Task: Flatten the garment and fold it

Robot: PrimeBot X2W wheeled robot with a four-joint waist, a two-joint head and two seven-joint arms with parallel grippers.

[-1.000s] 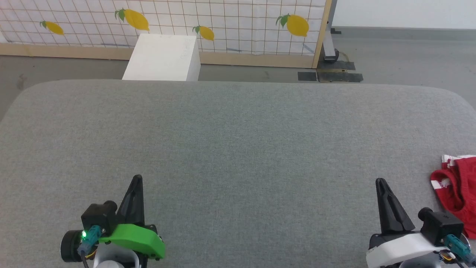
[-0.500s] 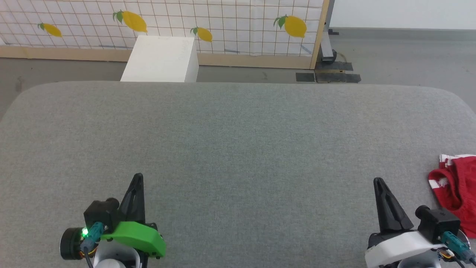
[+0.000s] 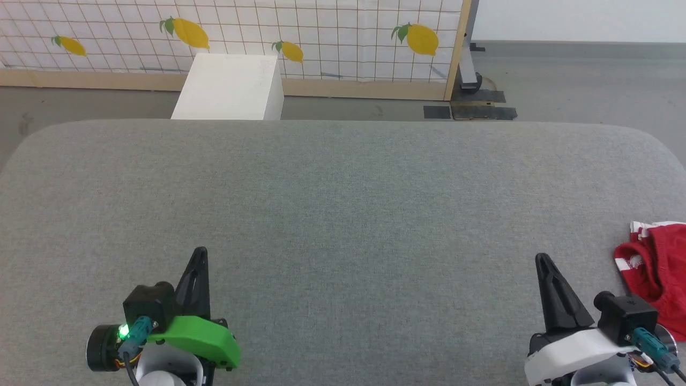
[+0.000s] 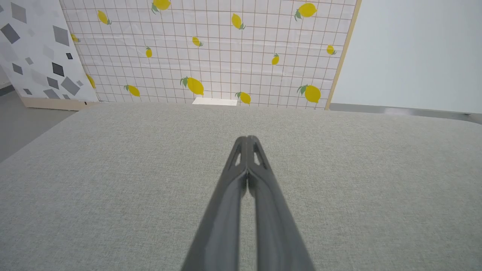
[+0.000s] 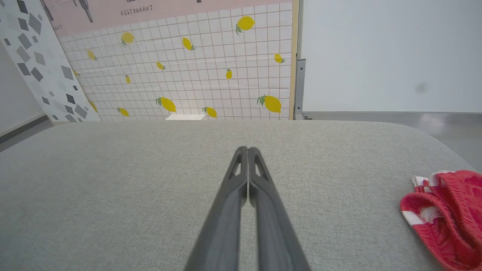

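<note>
We keep our left gripper [image 3: 199, 253] and right gripper [image 3: 540, 258] over the near part of the wide grey fabric-covered counter [image 3: 343, 198]. Each pair of long dark fingers is pressed together, holding nothing. The bright red soft shorts with white stripes [image 3: 658, 265] lie crumpled near the counter's right edge, close to our right gripper but apart from it.
</note>
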